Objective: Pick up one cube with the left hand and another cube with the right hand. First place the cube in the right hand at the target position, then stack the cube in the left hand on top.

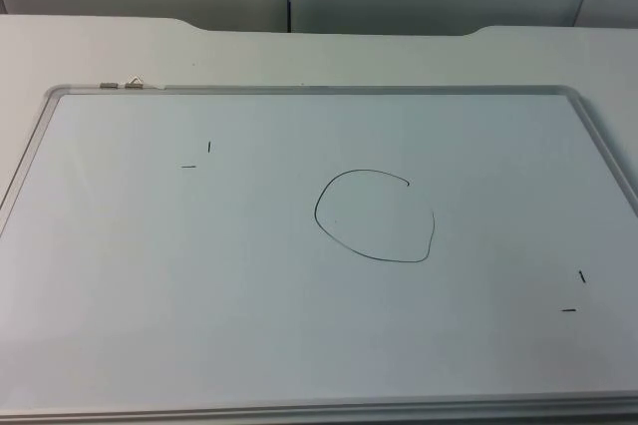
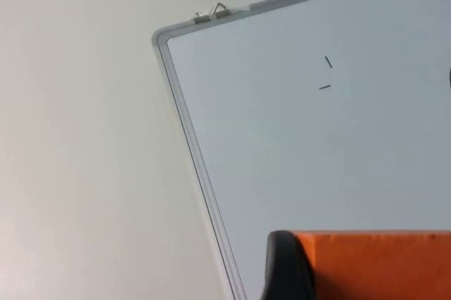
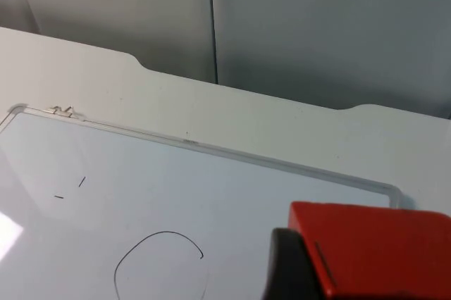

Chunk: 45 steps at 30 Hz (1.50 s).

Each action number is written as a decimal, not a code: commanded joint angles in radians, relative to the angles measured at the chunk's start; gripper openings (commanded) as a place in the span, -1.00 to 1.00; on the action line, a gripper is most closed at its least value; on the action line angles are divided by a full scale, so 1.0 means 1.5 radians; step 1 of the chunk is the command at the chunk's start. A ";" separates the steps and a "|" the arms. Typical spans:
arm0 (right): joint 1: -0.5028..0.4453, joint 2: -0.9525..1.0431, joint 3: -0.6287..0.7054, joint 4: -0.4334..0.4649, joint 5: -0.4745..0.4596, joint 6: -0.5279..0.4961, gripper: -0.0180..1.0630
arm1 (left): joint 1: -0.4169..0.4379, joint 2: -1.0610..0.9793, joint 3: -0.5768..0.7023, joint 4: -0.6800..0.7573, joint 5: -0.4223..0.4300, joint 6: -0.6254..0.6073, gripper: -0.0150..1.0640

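The drawn circle on the whiteboard is the landmark here; nothing stands inside it, so by the look of things neither placing nor stacking is done yet.

Left of the circle, out toward the whiteboard's far left corner with its small metal clip, the left gripper hangs above the board. An orange cube sits right against its black fingertip, so the jaws appear closed on it, parted only by the cube's own width. The two short pen ticks lie ahead of this gripper, left of the circle.

Right of the circle, toward the desk edge side of the board and raised off it, the right gripper carries a red cube in the same manner, fingertip pressed to one flat face. From here the circle lies below and ahead of it, with the grey partition wall beyond.

Both cubes look rigid, with crisp edges and smooth flat faces, and probably light. Such faces give the jaws a square, firm seat when held across two opposite sides near mid-height. The smooth board offers little friction, so the red cube should be set down flat inside the circle; the orange one will need level, centred contact on top or it may slide off.
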State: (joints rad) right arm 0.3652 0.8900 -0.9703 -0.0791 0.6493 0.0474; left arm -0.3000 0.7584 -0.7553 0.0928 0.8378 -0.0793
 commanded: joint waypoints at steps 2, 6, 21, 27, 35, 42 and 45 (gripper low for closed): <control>0.003 -0.003 0.004 -0.001 -0.004 -0.005 -0.97 | -0.003 -0.008 0.015 -0.002 -0.017 0.002 -0.92; 0.003 -0.002 0.004 -0.001 0.003 -0.005 -0.97 | -0.003 -0.009 0.016 -0.002 -0.026 0.002 -0.92; 0.006 0.150 0.001 0.056 0.016 -0.066 -0.97 | -0.003 -0.009 0.016 -0.002 -0.034 0.002 -0.92; 0.081 0.265 0.001 0.049 -0.043 -0.069 -0.97 | -0.003 -0.009 0.016 -0.002 -0.034 0.002 -0.92; 0.134 0.448 0.001 0.049 -0.136 -0.023 -0.97 | -0.003 -0.009 0.016 -0.002 -0.034 0.002 -0.92; 0.134 0.604 -0.072 0.034 -0.168 0.003 -0.97 | -0.003 -0.009 0.016 -0.002 -0.034 0.002 -0.92; 0.134 0.639 -0.098 0.034 -0.168 0.003 -0.97 | -0.003 -0.009 0.016 -0.002 -0.034 0.002 -0.92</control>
State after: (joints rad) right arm 0.5624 1.8275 -1.0949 -0.0196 0.4146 0.0472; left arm -0.3000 0.7526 -0.7321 0.0928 0.8080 -0.0793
